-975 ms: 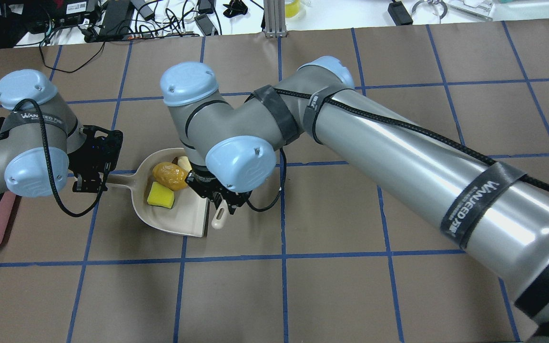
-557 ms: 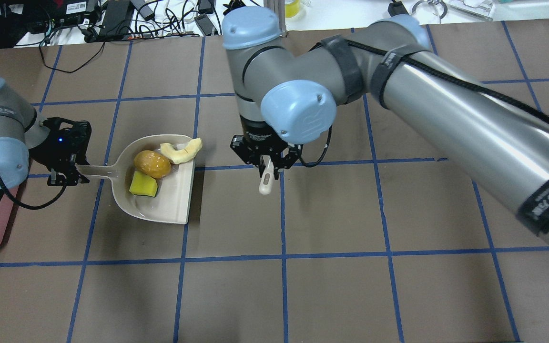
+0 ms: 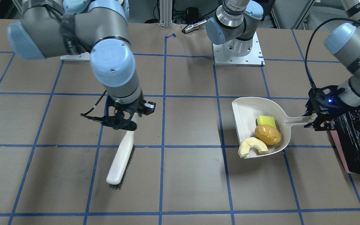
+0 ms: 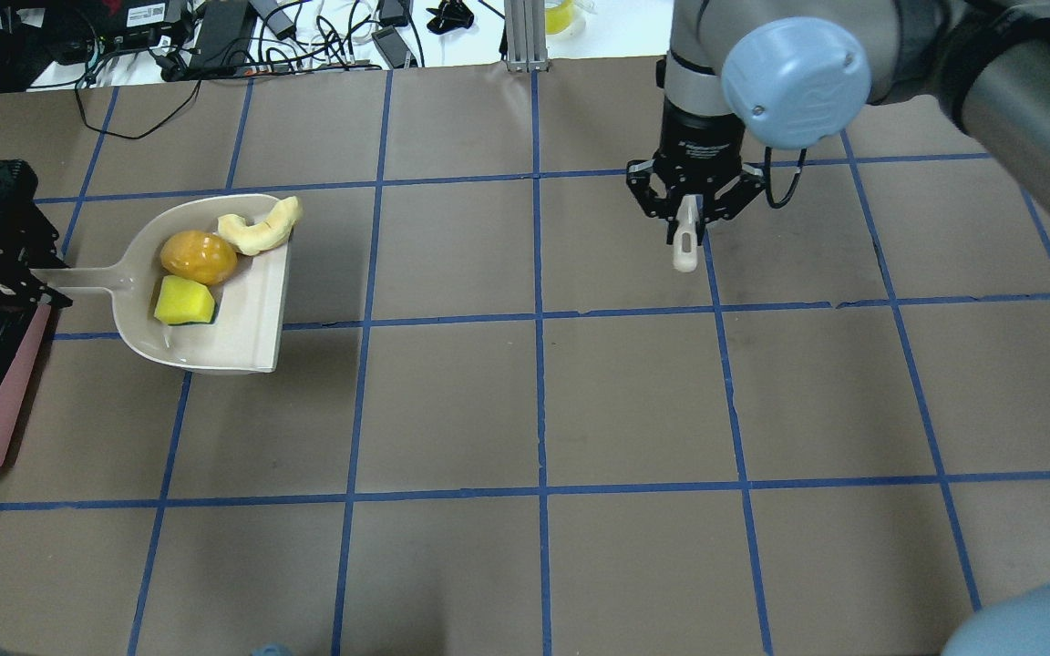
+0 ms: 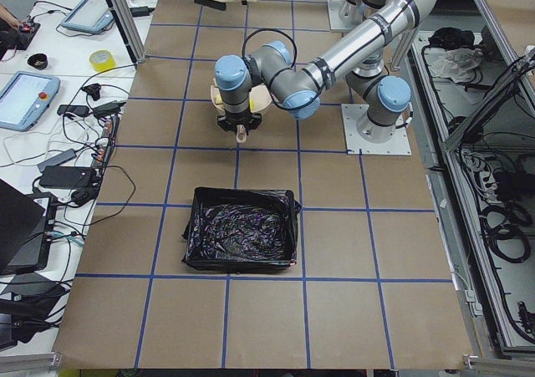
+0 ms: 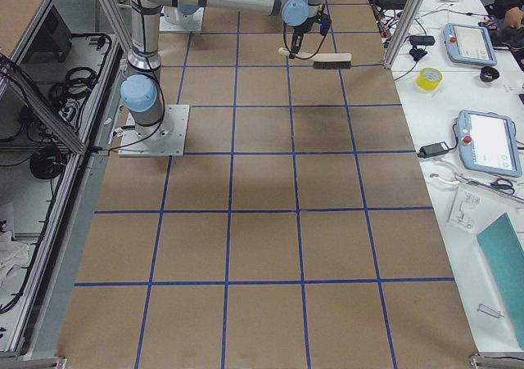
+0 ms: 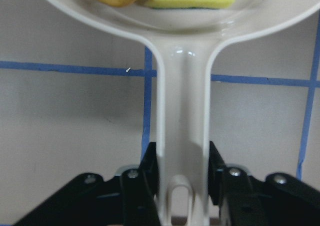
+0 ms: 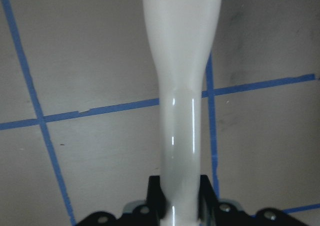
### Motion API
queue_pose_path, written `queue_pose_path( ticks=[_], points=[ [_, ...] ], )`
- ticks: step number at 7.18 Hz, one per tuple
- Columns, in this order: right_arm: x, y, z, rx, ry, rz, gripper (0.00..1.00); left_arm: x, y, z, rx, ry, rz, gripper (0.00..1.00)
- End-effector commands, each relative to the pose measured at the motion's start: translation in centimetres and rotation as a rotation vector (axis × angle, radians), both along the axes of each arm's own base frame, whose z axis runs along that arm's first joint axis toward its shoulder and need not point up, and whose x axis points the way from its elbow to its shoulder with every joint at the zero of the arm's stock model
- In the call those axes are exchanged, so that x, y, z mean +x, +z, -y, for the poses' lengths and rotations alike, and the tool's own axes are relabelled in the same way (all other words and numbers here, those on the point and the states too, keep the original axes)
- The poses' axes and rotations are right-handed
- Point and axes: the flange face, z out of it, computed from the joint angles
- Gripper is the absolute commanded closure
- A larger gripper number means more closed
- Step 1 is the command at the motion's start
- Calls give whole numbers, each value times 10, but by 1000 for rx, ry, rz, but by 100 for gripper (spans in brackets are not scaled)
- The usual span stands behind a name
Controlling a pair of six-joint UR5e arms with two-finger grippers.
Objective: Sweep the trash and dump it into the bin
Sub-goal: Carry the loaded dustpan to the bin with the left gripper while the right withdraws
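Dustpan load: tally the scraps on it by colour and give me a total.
Golden-brown lump: 1
Bright yellow wedge: 1
Pale cream rind slice: 1
Total on the dustpan: 3

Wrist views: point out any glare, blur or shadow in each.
Left wrist view: small bright glints on the dustpan handle near its neck, which greys into shadow toward the left hand. Right wrist view: thin vertical glare streaks on the brush handle, its far end washed out pale; the right hand at the bottom edge is dark, showing little detail.
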Motion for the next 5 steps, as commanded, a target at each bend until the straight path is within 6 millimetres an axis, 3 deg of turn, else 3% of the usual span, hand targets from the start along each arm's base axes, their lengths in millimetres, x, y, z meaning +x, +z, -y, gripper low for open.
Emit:
queue_pose_path(
  ticks=[1,2,3,4,5],
  points=[
    [-97,-5,23,13,12,9,100,84,22,-30,-27,11,16,98],
    [-123,-10,29,18,81,23,100,119,37,-48,-42,46,35,99],
    [-139,-20,32,37,121,33,100,163,50,-86,30,101,30,100],
    [-160,-23,33,51,113,43,100,212,67,-101,1,95,64,100],
    [-182,-29,35,61,145,58,100,244,78,-108,-8,131,92,100]
  ],
)
